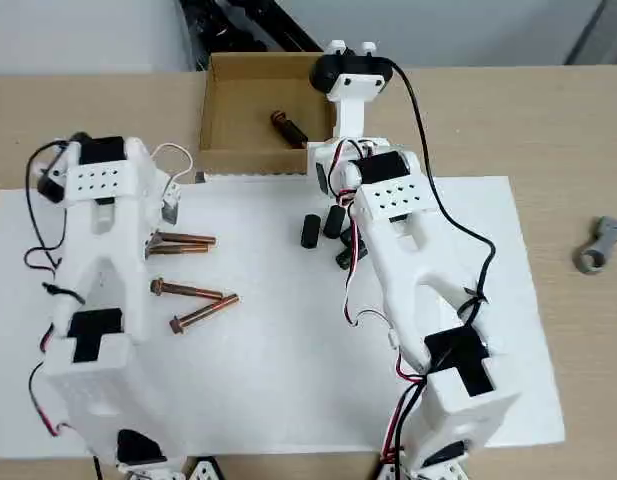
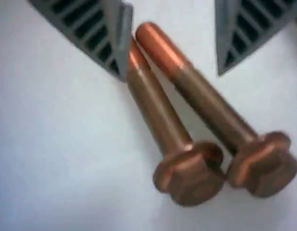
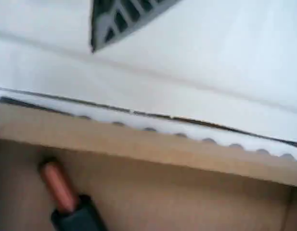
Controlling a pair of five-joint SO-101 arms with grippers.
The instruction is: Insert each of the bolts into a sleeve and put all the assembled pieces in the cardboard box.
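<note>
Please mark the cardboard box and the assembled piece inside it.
cardboard box (image 1: 243, 112), high view, bare floor.
assembled piece (image 1: 287, 127), high view, its middle.

This looks like a robotics lab or maker's workbench: the left arm (image 1: 98, 260) and right arm (image 1: 418, 260) are white printed shells with bare wires (image 1: 428, 130) looping between joints, standing side by side on a pale wood counter (image 1: 548, 130). A white sheet (image 1: 278, 380) marks out the work area, with copper bolts (image 1: 193, 292), black sleeves (image 1: 310, 230), a cardboard box (image 1: 220, 100) and a stray grey printed part (image 1: 598, 245) lying about.
</note>
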